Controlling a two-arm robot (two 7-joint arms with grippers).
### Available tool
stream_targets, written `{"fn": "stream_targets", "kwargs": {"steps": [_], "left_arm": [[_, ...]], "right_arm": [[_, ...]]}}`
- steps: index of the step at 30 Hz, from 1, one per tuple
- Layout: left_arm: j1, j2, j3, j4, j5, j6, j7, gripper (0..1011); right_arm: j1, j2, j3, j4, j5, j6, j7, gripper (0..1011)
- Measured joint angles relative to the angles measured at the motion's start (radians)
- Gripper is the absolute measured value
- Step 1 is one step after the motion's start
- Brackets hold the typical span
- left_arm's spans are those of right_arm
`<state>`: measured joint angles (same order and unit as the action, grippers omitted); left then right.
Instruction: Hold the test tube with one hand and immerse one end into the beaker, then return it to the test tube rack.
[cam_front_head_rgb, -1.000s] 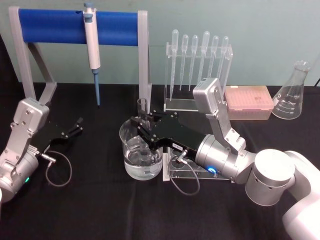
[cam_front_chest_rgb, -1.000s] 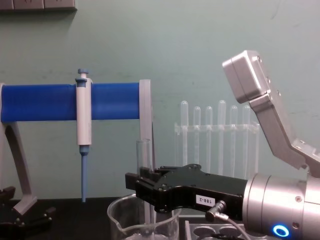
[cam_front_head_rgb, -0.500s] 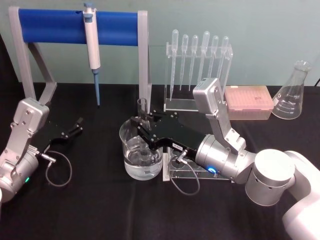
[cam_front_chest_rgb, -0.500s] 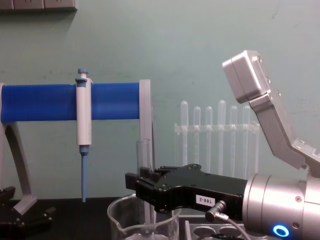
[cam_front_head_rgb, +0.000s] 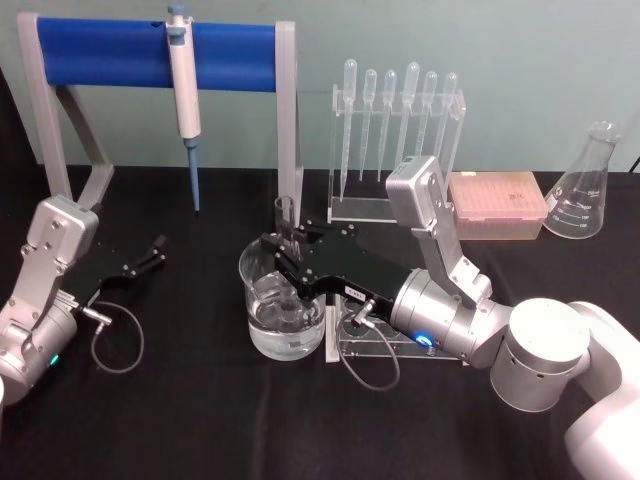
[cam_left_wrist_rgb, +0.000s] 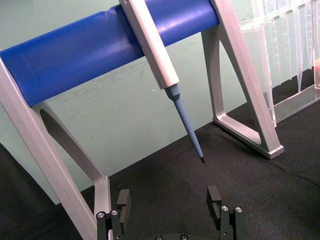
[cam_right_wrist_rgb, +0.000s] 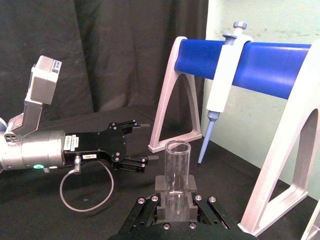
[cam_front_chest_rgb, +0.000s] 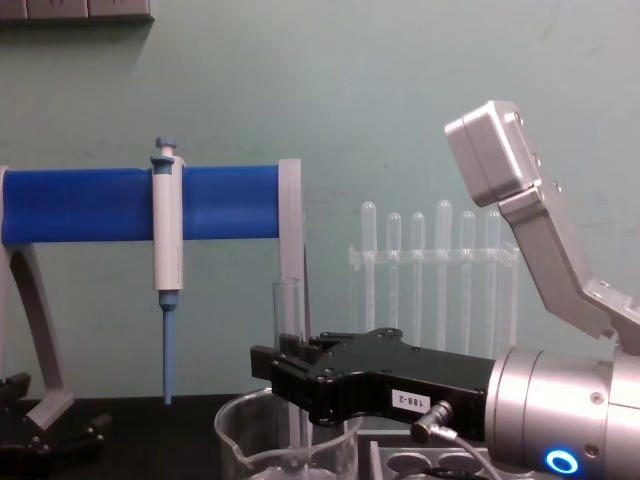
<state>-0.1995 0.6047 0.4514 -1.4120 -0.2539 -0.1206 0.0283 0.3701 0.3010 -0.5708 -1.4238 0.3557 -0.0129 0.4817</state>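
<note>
The test tube (cam_front_head_rgb: 286, 222) stands upright over the beaker (cam_front_head_rgb: 262, 325), its lower end down inside the glass, which holds clear liquid. My right gripper (cam_front_head_rgb: 289, 264) is shut on the tube's middle, reaching in from the right above the beaker's rim. In the right wrist view the tube (cam_right_wrist_rgb: 176, 167) rises from between the clamped fingertips (cam_right_wrist_rgb: 161, 186), open rim up. In the chest view the tube (cam_front_chest_rgb: 286, 312) pokes up behind the black gripper (cam_front_chest_rgb: 290, 378) above the beaker (cam_front_chest_rgb: 240, 450). My left gripper (cam_front_head_rgb: 155, 250) rests open on the table at the left, with nothing between its fingers (cam_left_wrist_rgb: 122, 200).
A blue-barred stand (cam_front_head_rgb: 150, 50) carries a blue-and-white micropipette (cam_front_head_rgb: 184, 95) at the back left. Behind the beaker is a rack of plastic pipettes (cam_front_head_rgb: 395, 130); a pink tip box (cam_front_head_rgb: 497, 205) and a conical flask (cam_front_head_rgb: 587, 185) sit back right. A clear holed rack (cam_front_head_rgb: 352, 340) lies under my right wrist.
</note>
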Motion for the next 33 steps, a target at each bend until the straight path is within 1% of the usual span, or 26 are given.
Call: {"fn": "stream_targets", "kwargs": {"steps": [33], "left_arm": [[0.0, 0.0, 0.0, 0.0, 0.0, 0.0, 0.0, 1000]], "right_arm": [[0.0, 0.0, 0.0, 0.0, 0.0, 0.0, 0.0, 225]]}}
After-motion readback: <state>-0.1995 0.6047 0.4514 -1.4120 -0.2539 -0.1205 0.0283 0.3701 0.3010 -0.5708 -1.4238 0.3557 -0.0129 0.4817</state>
